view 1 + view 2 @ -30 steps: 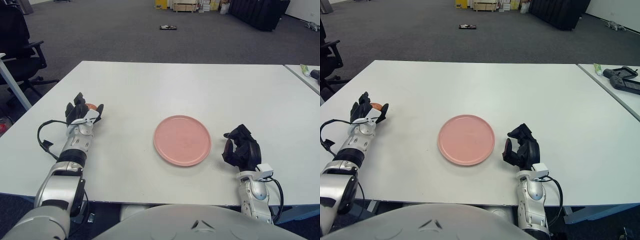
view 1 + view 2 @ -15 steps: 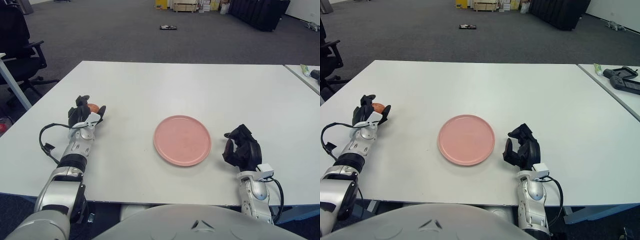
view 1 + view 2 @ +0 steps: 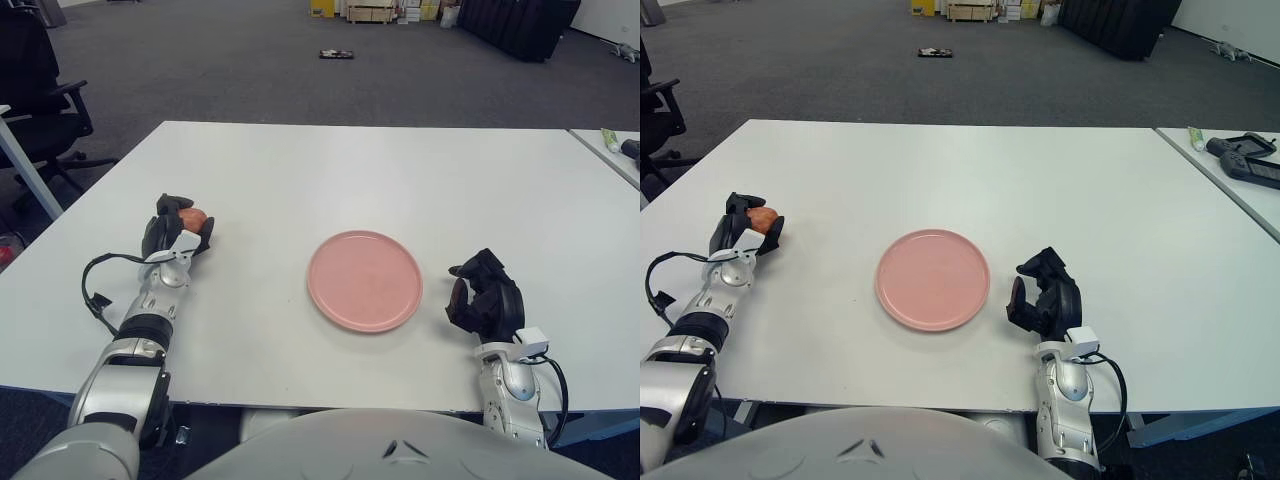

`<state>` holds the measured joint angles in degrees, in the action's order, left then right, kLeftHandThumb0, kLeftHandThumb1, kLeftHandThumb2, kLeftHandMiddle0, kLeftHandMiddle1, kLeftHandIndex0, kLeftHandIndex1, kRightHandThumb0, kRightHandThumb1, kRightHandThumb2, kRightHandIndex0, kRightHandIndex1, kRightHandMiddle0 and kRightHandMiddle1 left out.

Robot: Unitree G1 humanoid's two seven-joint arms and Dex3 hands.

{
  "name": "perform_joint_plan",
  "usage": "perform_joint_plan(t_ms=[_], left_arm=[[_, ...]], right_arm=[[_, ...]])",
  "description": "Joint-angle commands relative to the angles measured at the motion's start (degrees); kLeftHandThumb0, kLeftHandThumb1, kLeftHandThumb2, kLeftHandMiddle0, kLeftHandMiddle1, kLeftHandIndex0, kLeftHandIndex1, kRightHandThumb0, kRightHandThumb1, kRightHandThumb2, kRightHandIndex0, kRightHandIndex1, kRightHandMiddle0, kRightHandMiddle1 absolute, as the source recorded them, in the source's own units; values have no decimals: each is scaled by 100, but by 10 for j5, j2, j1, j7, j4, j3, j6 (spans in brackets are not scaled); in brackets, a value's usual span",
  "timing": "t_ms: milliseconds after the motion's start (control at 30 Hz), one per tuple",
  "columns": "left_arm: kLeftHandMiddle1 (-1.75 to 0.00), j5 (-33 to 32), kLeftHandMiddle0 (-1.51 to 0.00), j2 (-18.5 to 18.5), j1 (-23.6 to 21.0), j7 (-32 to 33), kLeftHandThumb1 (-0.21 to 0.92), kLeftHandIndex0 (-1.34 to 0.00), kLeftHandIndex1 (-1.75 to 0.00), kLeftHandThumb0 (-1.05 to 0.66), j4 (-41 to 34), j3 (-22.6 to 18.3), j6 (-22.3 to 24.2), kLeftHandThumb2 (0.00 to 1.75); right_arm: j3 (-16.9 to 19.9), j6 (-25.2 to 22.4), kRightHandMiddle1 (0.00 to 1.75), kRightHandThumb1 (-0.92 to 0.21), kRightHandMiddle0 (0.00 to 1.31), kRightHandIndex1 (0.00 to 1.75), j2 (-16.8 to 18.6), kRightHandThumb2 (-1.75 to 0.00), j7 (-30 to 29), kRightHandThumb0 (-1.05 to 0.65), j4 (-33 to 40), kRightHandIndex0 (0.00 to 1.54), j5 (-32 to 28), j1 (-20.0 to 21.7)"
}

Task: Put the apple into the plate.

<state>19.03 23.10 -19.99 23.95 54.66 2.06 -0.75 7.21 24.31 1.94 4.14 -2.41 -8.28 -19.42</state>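
A small red-orange apple sits at the left side of the white table. My left hand has its black fingers curled around the apple, which shows between them. It also shows in the right eye view. A round pink plate lies empty at the table's middle front. My right hand hovers above the table just right of the plate, fingers curled and holding nothing.
A black office chair stands off the table's far left. A second table at the right carries a black controller. Grey carpet floor lies beyond the far edge.
My left hand's fingers were spread behind the apple; they have closed around it and the hand has shifted slightly right and back toward me. The right hand has not moved.
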Motion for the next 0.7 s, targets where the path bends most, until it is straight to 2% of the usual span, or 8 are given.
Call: perform_joint_plan(t_ms=[0, 167, 267, 667], left_arm=[[-172, 23, -56, -15, 18, -4, 33, -45, -174, -8, 30, 29, 17, 129], [-169, 60, -75, -4, 16, 19, 13, -54, -175, -2, 37, 64, 18, 151], [-165, 57, -81, -3, 14, 11, 8, -57, -175, -1, 40, 66, 20, 156], [-160, 40, -84, -5, 14, 6, 7, -57, -175, 0, 35, 62, 1, 155]], right_arm=[[3, 3, 175, -44, 51, 175, 0, -116, 1, -44, 7, 119, -7, 4], [3, 3, 175, -45, 51, 175, -1, -116, 2, -44, 8, 119, -7, 3], [4, 2, 175, -45, 50, 175, 0, -115, 3, -44, 8, 119, -9, 3], [5, 1, 175, -44, 51, 175, 1, -116, 1, -44, 10, 118, -7, 3]])
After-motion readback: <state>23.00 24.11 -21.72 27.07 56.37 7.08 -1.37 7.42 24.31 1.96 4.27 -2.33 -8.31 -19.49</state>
